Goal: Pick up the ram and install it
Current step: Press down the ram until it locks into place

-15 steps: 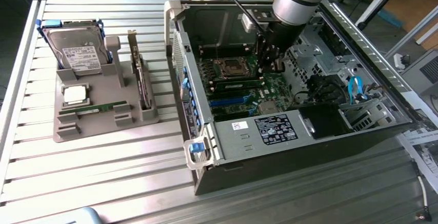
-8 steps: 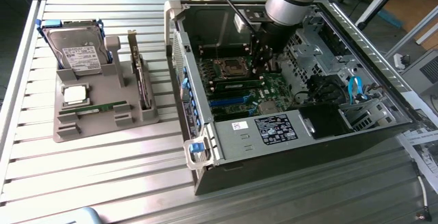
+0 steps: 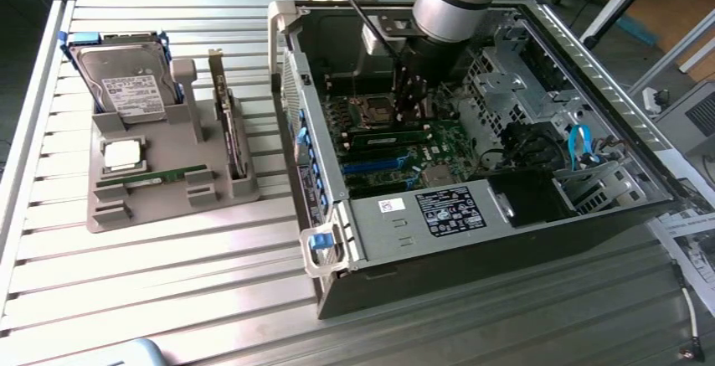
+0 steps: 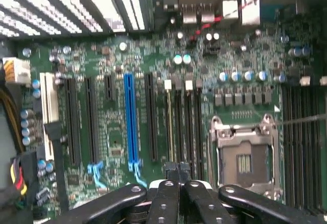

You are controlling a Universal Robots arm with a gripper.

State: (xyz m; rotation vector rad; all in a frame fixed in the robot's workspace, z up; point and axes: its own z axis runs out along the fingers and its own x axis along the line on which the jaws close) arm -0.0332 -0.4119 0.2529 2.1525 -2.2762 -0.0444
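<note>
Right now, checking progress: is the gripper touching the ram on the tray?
Apart. Exterior view: ram lies on the tray, gripper is inside the case.

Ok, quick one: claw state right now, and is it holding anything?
Claw: shut, inside the open computer case, just above the motherboard. No ram stick sits between its fingers.

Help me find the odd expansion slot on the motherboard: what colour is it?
Bright blue: one long blue slot among black ones, clearest in the wrist view.
</note>
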